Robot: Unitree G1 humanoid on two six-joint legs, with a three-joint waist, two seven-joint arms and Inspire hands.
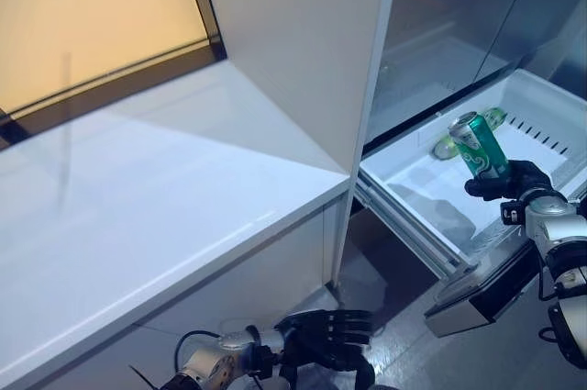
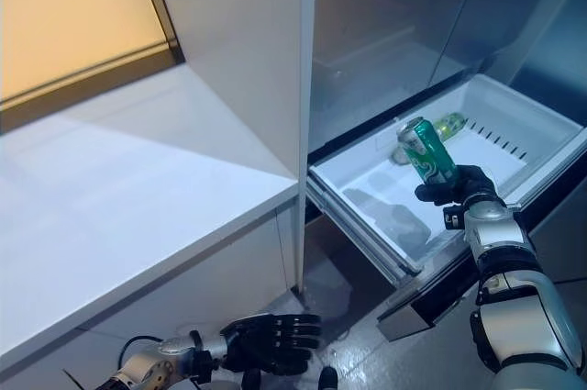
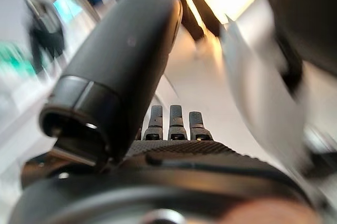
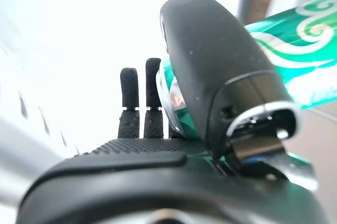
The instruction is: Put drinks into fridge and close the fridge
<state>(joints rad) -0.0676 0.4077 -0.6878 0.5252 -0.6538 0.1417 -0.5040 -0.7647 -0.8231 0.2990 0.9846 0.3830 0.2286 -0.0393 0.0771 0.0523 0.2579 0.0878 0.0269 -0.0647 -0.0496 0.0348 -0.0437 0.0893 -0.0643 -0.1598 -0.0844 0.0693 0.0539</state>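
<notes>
My right hand (image 1: 510, 180) is shut on a green can (image 1: 478, 145) and holds it tilted above the open white fridge drawer (image 1: 541, 101). The can also shows in the right wrist view (image 4: 295, 39), pinched under the thumb (image 4: 210, 50). A green bottle lies at the back of the drawer, partly hidden behind the held can. My left hand (image 1: 330, 328) hangs low beside the white counter, fingers straight and holding nothing; its thumb (image 3: 121, 60) and fingers (image 3: 174, 124) show in the left wrist view.
A white counter (image 1: 156, 197) fills the left. A white fridge side panel (image 1: 303, 41) stands between it and the open fridge compartment (image 1: 449, 14). The drawer's grey metal front (image 1: 477, 294) juts out towards me above the floor.
</notes>
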